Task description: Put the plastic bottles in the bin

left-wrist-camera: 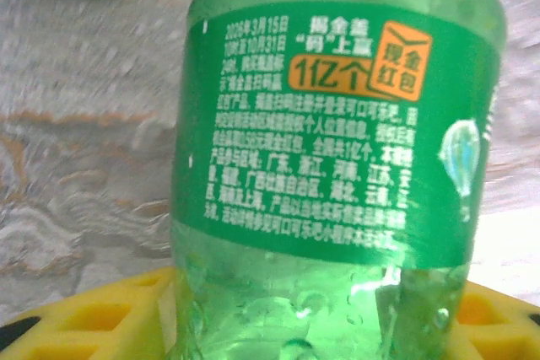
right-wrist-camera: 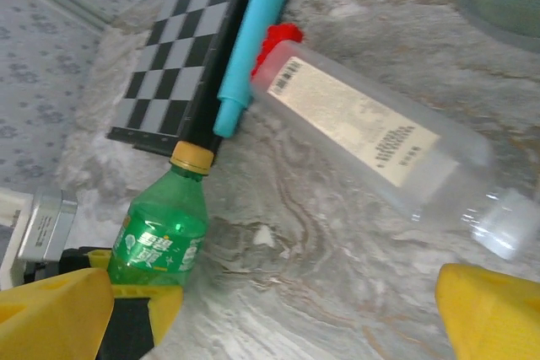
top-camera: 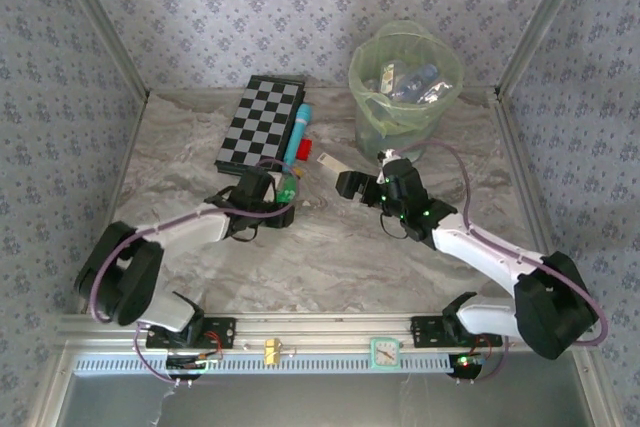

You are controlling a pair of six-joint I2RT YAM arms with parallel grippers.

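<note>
Two bottles sit on the marble table outside the bin, which already holds several more bottles. The left gripper has its yellow fingers pressed against both sides of a green bottle, just off the checkerboard's near corner. The right gripper stands wide open and empty, just short of a clear bottle lying beside the cyan tube and red block.

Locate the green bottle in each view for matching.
Top external: green bottle left of centre, below the checkerboard.
Left wrist: green bottle centre-right, label facing camera.
Right wrist: green bottle lower left, yellow cap toward the checkerboard.
Shared landmark: checkerboard, top and right wrist views.
</note>
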